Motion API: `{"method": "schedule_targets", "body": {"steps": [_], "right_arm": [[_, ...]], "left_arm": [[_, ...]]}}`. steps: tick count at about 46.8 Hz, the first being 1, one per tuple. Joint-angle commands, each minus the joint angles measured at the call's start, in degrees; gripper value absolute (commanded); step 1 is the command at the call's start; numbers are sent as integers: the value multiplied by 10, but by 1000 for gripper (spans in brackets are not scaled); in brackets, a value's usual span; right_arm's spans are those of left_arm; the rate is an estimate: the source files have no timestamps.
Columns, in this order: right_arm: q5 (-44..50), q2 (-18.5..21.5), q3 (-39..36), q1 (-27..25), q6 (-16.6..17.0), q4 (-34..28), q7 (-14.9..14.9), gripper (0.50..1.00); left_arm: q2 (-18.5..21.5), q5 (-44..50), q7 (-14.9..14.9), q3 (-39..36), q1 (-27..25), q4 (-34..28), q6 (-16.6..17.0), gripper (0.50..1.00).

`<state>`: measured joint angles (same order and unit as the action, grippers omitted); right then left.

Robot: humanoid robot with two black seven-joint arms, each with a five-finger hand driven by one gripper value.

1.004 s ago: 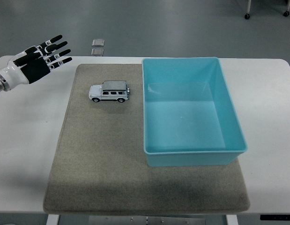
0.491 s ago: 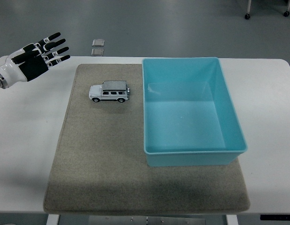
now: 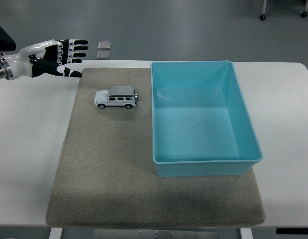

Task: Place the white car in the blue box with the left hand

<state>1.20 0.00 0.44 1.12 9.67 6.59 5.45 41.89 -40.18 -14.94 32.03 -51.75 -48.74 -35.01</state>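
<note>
The left hand point(image 3: 54, 57), fingers spread and empty, hovers up-left of the car point(image 3: 116, 97), apart from it.

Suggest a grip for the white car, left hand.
Probably pinch the white car across its roof and long sides, from above. It lies lengthwise left-right on the mat, wheels down, clear of the blue box. The left hand is open, up-left of it.

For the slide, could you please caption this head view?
Open left hand hovers beyond the white toy car parked beside the empty blue box.
</note>
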Motion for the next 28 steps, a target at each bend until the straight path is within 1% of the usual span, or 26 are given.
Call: {"method": "schedule_targets", "body": {"steps": [1,4,7,11,14,18,24,28], "right_arm": [[-1,0,0,0,0,0,0,936],[0,0,0,0,0,0,0,936],[-1,0,0,-1,0,0,0,936],[-1,0,0,0,0,0,0,936],[0,0,0,-1,0,0,0,936],[0,0,0,0,0,0,0,936],[-1,0,0,0,0,0,0,936],[0,0,0,-1,0,0,0,936]], "left_arm": [[-1,-64,-15,-3,-5,-10,0,999],[-1,-102,-21,-6,-5,-29,3,999],[-1,-140,-21,-8,-5,-38,32,999],[-5,-189,-21,-8,-8,-50,48,999],[-19,-217,-20,-9,-17,-55,50,996],[-33,-249,-21,-22,-27,-53,64,994],[-51,-292,-20,-65,-48,-54,109,992],[-69,-322,-20,-93,-52,-52,152,992]]}}
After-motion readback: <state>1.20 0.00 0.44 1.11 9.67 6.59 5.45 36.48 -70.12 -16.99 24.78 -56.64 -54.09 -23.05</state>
